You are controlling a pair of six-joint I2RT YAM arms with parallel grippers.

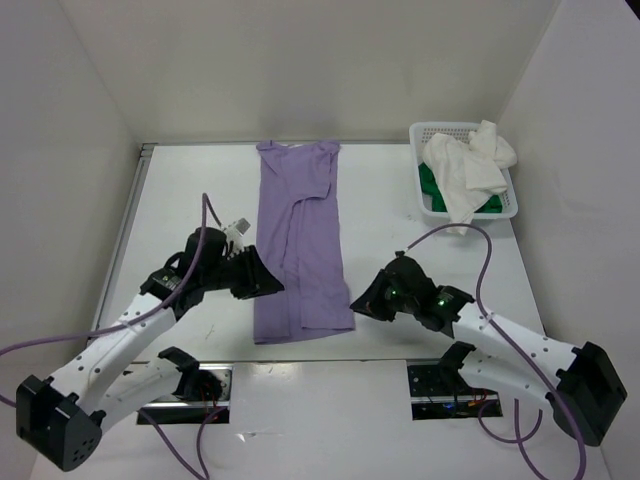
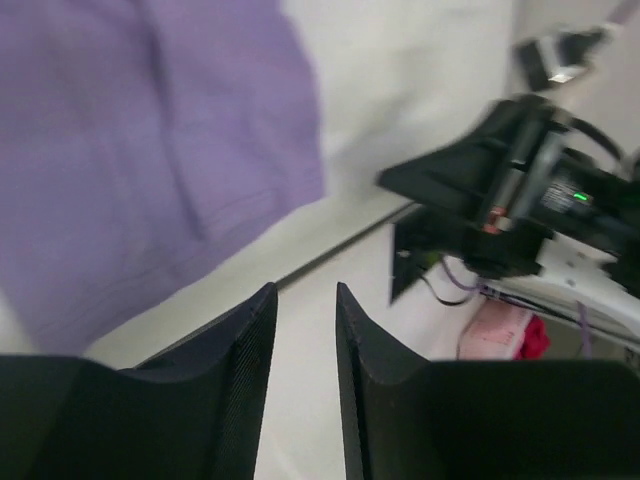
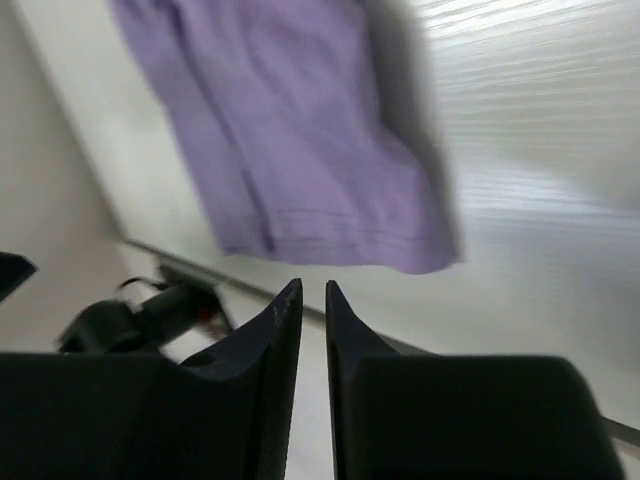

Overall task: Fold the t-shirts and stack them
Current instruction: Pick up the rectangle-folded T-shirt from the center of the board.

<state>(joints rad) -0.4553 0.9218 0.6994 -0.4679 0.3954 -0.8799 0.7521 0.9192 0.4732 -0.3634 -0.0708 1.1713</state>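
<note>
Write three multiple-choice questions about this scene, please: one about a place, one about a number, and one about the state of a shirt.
1. Where is the white shirt?
A. on a chair
B. on the floor
C. in the basket

2. How many shirts show in the basket?
A. one
B. two
C. four

3. How does the purple shirt lie?
A. flat on the table, sides folded in
B. crumpled in a heap
C. rolled up tight

Answers:
1 C: it hangs over the basket's rim at the far right.
2 B: the white one lies on top of a green shirt.
3 A: it forms one long smooth strip in the middle.
</note>
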